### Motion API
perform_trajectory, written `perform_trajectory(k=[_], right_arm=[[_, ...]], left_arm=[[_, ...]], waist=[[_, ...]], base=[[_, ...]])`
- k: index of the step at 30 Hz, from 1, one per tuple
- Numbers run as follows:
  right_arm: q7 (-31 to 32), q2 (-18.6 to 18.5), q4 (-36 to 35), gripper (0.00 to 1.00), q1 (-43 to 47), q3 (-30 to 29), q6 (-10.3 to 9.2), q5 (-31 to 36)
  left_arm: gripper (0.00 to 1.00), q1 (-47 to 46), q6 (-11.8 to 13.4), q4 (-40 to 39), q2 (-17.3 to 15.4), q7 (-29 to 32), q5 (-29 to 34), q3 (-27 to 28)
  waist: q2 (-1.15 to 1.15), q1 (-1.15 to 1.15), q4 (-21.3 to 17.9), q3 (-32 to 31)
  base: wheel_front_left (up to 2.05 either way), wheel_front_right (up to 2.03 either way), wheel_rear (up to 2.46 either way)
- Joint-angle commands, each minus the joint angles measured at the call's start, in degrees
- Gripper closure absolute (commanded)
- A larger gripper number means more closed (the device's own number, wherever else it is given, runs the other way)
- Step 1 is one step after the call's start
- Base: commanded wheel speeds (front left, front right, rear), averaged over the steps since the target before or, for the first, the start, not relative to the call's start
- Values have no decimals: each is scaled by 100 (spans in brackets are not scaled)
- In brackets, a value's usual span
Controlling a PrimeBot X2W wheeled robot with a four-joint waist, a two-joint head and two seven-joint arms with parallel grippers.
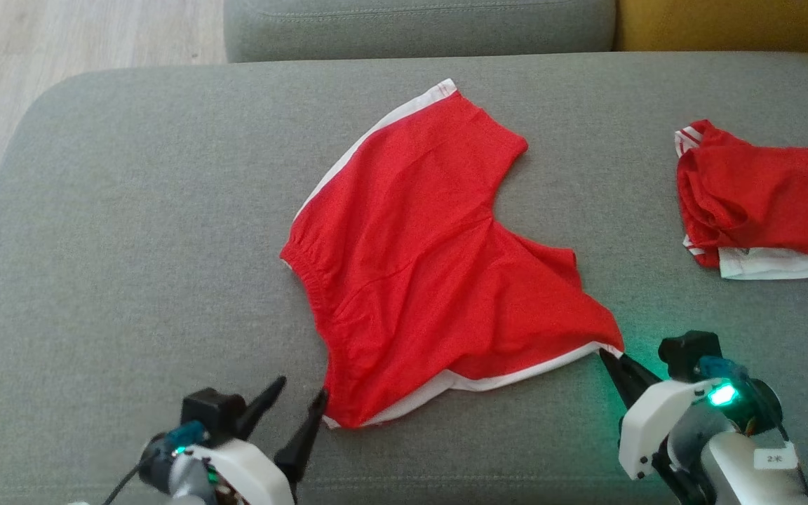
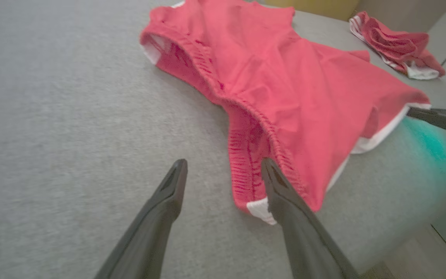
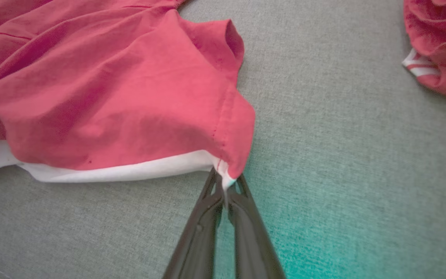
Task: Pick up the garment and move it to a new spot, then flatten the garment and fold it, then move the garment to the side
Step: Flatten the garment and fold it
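Note:
The garment (image 1: 432, 252), red shorts with white trim, lies spread on the grey cushion (image 1: 130, 210). My right gripper (image 1: 611, 359) is shut on its near right hem corner; in the right wrist view the white trim of the garment (image 3: 130, 97) is pinched at the tips of that gripper (image 3: 226, 182). My left gripper (image 1: 300, 393) stands open at the near left waistband corner. In the left wrist view the left gripper (image 2: 225, 166) has one finger beside the elastic waistband of the garment (image 2: 285, 77) and the other over bare cushion.
A second red and white garment (image 1: 762, 203) lies bunched at the cushion's right side. The sofa backrest (image 1: 418, 24) runs behind, and wooden floor (image 1: 60, 42) lies to the far left. Bare cushion stretches to the left of the shorts.

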State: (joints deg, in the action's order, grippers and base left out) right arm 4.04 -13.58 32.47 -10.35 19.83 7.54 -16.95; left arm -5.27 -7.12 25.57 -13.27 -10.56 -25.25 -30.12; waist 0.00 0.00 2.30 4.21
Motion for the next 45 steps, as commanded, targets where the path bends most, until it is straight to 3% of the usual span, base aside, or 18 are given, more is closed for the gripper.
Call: perform_trajectory(k=[1,13,18,34,43,44,45], right_arm=[[5,-75,-183,100,-271,52,-5,66],[55,-47,-160,100,-230,53,-5,44],[74,-29,-160,100,-238,53,-5,46],[98,-2,-181,100,-334,112,-5,46],[91,20,-176,100,-369,139,-5,37],[90,21,-175,100,-374,143,-5,36],[89,21,-175,100,-379,148,-5,37]], left_arm=[[0,-313,-33,-225,-216,7,-192,-78],[0,-499,-35,-827,-1044,-117,-1162,-1137],[0,-703,-36,-878,-1331,-121,-1185,-1556],[0,-1313,-36,-459,-1529,61,-1415,-2548],[0,-1547,-36,-252,-1535,-68,-1558,-2820],[13,-1575,-36,-233,-1531,-68,-1570,-2862],[56,-1601,-36,-219,-1528,-54,-1591,-2915]], waist=[[0,0,-23,-2],[0,0,-22,-25],[0,0,-27,1],[0,0,-131,120],[0,0,-160,154],[0,0,-163,156],[0,0,-166,158]], base=[[0,0,0],[0,0,0],[0,0,0],[0,0,0],[0,0,0],[0,0,0],[0,0,0]])
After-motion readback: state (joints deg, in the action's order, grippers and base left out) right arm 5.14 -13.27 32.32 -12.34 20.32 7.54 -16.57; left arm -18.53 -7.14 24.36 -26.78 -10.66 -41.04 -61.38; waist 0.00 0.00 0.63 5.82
